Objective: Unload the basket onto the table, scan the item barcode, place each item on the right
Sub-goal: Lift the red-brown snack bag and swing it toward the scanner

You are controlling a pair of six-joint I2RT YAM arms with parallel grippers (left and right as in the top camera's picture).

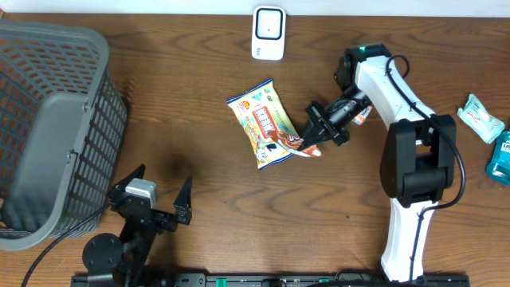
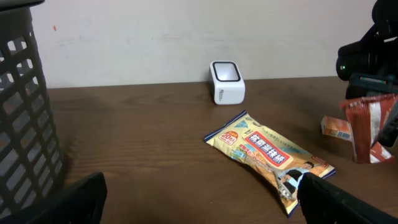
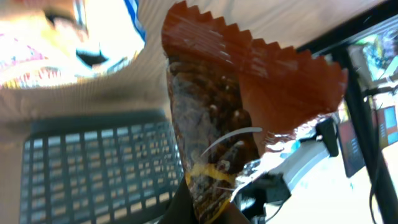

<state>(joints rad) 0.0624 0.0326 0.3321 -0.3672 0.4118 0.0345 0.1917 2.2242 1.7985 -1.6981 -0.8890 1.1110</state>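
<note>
Both right fingers (image 1: 315,131) clamp the red packet (image 3: 205,93) (bottom end, probably); left fingers (image 1: 184,201) spread.

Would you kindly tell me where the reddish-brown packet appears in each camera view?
Overhead: reddish-brown packet, just right of centre.
Left wrist: far right edge.
Right wrist: fills the centre.
Shared landmark: grey basket, at left in every view.

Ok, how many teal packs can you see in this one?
2. Both are at the right edge of the overhead view: the rear teal pack lies fully in frame, and the front teal pack is cut off by the edge. More may lie out of frame.
</note>
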